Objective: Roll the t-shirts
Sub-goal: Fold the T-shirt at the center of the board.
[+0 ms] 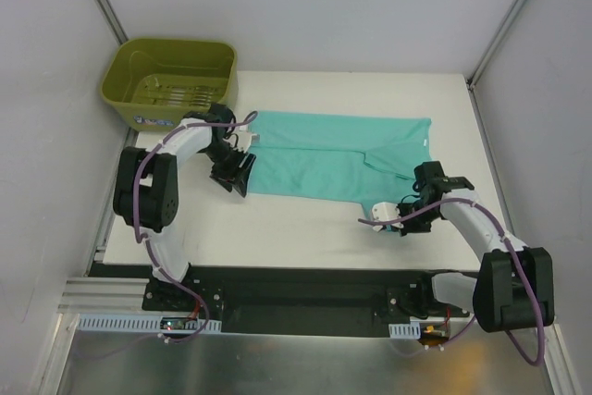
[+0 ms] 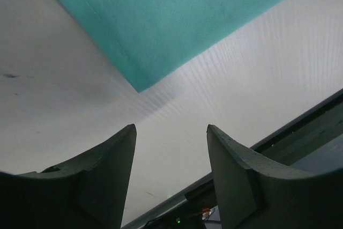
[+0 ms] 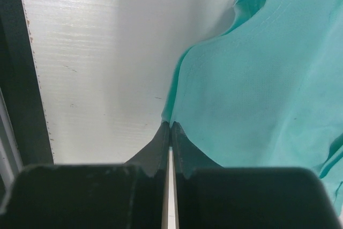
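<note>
The teal-green t-shirt (image 1: 324, 159) lies flat across the middle of the white table, folded into a long band. My left gripper (image 1: 231, 176) is open and empty just off its near left corner; in the left wrist view that corner (image 2: 138, 90) lies ahead of the gripper (image 2: 171, 127). My right gripper (image 1: 410, 201) is at the shirt's near right edge. In the right wrist view the gripper (image 3: 170, 124) is shut, with the fabric's edge (image 3: 241, 89) pinched at its tips and lifted a little off the table.
An olive-green plastic tub (image 1: 171, 80) stands at the back left, just behind the left arm. The black rail (image 1: 296, 289) runs along the table's near edge. Grey walls close in both sides.
</note>
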Controlling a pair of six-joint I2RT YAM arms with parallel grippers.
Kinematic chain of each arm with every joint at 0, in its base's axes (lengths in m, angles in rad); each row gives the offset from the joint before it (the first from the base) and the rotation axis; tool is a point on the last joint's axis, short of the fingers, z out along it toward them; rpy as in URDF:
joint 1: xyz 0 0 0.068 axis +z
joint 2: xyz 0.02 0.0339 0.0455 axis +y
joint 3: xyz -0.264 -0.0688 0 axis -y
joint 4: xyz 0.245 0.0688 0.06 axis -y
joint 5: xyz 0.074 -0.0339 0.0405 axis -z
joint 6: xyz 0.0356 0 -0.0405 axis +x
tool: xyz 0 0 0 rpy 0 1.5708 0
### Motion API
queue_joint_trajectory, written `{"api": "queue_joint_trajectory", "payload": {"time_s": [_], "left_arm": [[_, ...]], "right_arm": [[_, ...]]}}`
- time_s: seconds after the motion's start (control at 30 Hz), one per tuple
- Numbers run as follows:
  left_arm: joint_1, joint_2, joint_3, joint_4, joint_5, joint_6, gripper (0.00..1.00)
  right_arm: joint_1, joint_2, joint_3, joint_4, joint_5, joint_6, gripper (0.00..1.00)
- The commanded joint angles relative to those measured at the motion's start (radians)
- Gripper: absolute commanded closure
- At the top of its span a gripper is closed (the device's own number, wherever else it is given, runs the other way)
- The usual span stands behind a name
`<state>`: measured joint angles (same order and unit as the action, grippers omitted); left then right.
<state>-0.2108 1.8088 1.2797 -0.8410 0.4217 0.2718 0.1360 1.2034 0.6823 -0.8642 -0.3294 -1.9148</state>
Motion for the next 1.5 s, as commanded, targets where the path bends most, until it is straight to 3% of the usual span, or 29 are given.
{"api": "queue_joint_trajectory", "payload": {"time_s": [0.0,0.23,0.33,0.57,0.67,0.73,0.87,1.07,1.3,1.47], "left_arm": [[-0.021,0.055,0.070,0.019,-0.061,-0.037,0.46],[-0.045,0.145,0.127,0.029,-0.096,-0.025,0.52],[-0.056,0.162,0.118,0.023,-0.106,-0.010,0.61],[-0.064,0.147,0.073,0.022,-0.112,-0.009,0.61],[-0.065,0.165,0.087,0.020,-0.110,-0.009,0.72],[-0.067,0.176,0.102,0.016,-0.112,-0.011,0.86],[-0.067,0.150,0.110,-0.010,-0.106,0.004,1.00],[-0.067,0.063,0.124,-0.061,-0.070,0.009,1.00],[-0.067,0.090,0.265,-0.072,-0.081,0.001,1.00],[-0.067,0.162,0.423,-0.073,-0.220,0.001,1.00]], "right_arm": [[0.007,-0.024,0.014,-0.045,-0.011,0.055,0.99],[0.007,-0.005,0.026,-0.032,-0.013,0.106,0.99],[0.010,0.007,0.034,-0.022,-0.011,0.129,0.99],[0.013,0.012,0.034,0.002,-0.011,0.169,0.99],[0.017,0.012,0.031,0.010,-0.010,0.180,0.99],[0.017,0.012,0.033,0.016,-0.005,0.192,0.99],[0.008,-0.013,0.054,0.017,0.003,0.258,0.99],[-0.113,-0.041,0.143,0.024,-0.013,0.407,0.99],[-0.193,0.097,0.377,0.093,-0.011,0.529,0.99],[-0.194,0.261,0.603,0.134,0.019,0.634,0.99]]}}
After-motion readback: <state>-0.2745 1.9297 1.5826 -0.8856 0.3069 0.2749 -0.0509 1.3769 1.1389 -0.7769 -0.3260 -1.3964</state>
